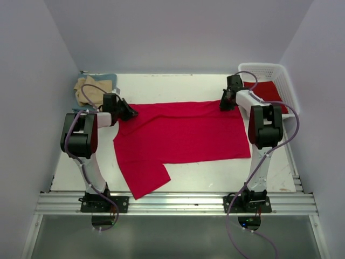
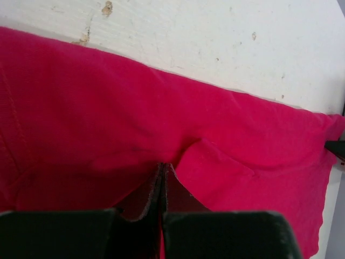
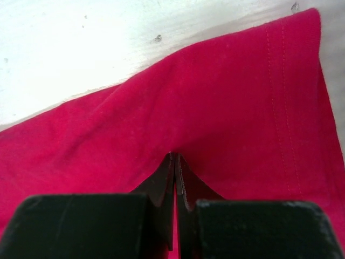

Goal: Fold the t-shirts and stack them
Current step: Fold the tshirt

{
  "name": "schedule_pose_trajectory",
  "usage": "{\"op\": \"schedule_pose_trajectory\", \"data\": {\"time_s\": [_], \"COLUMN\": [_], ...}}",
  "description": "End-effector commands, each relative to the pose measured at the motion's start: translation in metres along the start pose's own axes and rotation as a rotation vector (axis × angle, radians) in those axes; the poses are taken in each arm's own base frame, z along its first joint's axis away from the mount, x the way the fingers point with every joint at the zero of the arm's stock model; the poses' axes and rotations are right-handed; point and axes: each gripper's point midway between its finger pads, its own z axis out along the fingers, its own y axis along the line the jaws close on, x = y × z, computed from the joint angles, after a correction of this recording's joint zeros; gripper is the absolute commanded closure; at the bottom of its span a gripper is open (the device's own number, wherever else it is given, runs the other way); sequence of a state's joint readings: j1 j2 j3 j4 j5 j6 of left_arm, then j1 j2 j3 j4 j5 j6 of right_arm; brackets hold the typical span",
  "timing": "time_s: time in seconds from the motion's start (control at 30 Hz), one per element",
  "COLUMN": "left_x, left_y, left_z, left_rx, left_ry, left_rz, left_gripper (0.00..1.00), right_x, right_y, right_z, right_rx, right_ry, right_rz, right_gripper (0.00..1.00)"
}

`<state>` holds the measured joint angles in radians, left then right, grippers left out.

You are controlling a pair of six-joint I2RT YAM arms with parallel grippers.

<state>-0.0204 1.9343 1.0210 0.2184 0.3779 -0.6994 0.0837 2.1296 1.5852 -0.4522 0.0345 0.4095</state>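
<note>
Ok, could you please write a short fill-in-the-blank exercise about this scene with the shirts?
1. The cloth t-shirt spread on the white table is plain ___.
2. Both arms' jaws are ___ on its far edge.
3. The white plastic lattice basket stands in the far ___ corner.
4. The crumpled tan cloth shirt lies in the far ___ corner.
Missing words: red; shut; right; left.

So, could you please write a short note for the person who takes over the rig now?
Left end effector: shut on the far left edge of the red t-shirt.
Right end effector: shut on its far right corner, at the hem.
The shirt lies spread on the table, folded in half lengthwise.
Tan t-shirt and blue-grey t-shirt: together at the far left corner.
Red cloth in the white basket.
Left: fold, stack.
</note>
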Motion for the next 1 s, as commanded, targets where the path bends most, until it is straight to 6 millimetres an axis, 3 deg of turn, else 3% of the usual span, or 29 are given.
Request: {"op": "schedule_pose_trajectory", "data": {"time_s": [0.0, 0.13, 0.27, 0.37, 0.5, 0.53, 0.6, 0.63, 0.67, 0.7, 0.97], "left_x": [-0.008, -0.007, -0.018, -0.025, -0.037, -0.048, -0.046, -0.056, -0.063, -0.066, -0.079], "left_y": [0.003, 0.009, 0.01, 0.018, 0.027, 0.022, 0.028, 0.022, 0.036, 0.037, 0.002], "left_z": [0.003, 0.005, 0.012, 0.027, 0.042, 0.046, 0.054, 0.057, 0.057, 0.057, 0.039], "left_rx": [-0.026, -0.054, -0.074, -0.099, -0.124, -0.116, -0.127, -0.122, -0.143, -0.139, -0.008], "left_ry": [-0.036, -0.035, -0.049, -0.04, -0.025, -0.039, -0.015, -0.028, -0.031, -0.031, -0.058], "left_rz": [-0.018, -0.02, -0.011, -0.007, -0.012, -0.006, -0.008, 0.003, -0.009, -0.014, 0.016], "left_gripper": [1.0, 1.0, 1.0, 1.0, 1.0, 1.0, 1.0, 1.0, 1.0, 1.0, 1.0], "right_x": [-0.002, 0.006, 0.004, 0.005, 0.004, 0.004, 0.002, 0.003, 0.004, 0.001, 0.008], "right_y": [-0.001, -0.003, -0.003, -0.008, -0.009, -0.009, -0.008, -0.008, -0.01, -0.008, -0.012], "right_z": [0.008, 0.02, 0.026, 0.032, 0.031, 0.031, 0.028, 0.027, 0.026, 0.023, 0.027], "right_rx": [0.021, 0.038, 0.055, 0.084, 0.092, 0.091, 0.088, 0.087, 0.092, 0.086, 0.095], "right_ry": [-0.004, 0.029, 0.029, 0.044, 0.043, 0.039, 0.033, 0.034, 0.034, 0.024, 0.033], "right_rz": [0.01, 0.012, 0.016, 0.017, 0.016, 0.017, 0.019, 0.016, 0.014, 0.012, 0.006], "right_gripper": [1.0, 1.0, 1.0, 1.0, 1.0, 1.0, 1.0, 1.0, 1.0, 1.0, 1.0]}}
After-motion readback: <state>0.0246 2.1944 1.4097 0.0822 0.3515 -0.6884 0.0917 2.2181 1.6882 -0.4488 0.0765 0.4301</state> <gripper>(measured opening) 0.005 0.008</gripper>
